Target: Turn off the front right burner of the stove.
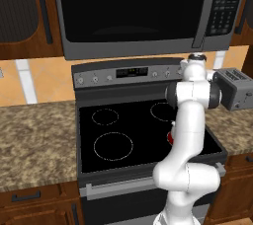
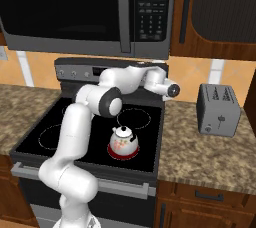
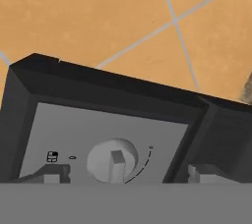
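End effector (image 3: 123, 175) fingers spread astride a knob (image 3: 112, 161); teapot (image 2: 123, 141) on the front right burner (image 2: 123, 154) shows unobstructed from the right base.

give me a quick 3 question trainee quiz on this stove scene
1. True or false: the teapot sits on the glowing front right burner.
2. What stands on the counter right of the stove? A) toaster B) kettle C) bowl
3. In the hand view, what lies between the pincer fingertips?

Key:
1. True.
2. A, the toaster.
3. A round knob on the grey back panel.
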You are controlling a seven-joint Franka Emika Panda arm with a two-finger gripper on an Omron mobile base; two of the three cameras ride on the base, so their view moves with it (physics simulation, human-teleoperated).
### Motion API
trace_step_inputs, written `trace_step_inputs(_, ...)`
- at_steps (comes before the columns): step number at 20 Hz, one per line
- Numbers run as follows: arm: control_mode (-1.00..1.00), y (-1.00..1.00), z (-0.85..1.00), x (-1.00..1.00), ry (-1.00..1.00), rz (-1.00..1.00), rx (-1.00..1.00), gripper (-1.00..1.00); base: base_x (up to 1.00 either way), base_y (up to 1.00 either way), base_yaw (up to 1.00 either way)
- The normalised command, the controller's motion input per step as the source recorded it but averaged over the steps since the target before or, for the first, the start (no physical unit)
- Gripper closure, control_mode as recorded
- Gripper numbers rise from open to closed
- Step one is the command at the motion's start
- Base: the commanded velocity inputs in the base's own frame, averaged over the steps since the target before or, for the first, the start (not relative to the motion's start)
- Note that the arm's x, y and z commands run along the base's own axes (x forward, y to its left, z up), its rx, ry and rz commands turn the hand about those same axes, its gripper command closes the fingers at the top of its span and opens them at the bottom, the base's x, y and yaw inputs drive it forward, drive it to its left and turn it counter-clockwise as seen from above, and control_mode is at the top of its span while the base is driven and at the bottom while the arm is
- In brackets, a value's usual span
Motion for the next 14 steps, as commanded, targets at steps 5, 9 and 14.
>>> trace_step_inputs(5, -1.0, 0.0, -0.08, 0.44, 0.0, 0.0, 0.0, 1.0, 0.0, 0.0, 0.0)
trace_step_inputs(9, -1.0, 0.0, -0.01, 0.35, 0.0, -0.04, 0.02, 1.0, 0.0, 0.0, 0.0)
trace_step_inputs(14, -1.0, 0.0, 0.0, 0.24, 0.0, -0.2, 0.13, 1.0, 0.0, 0.0, 0.0)
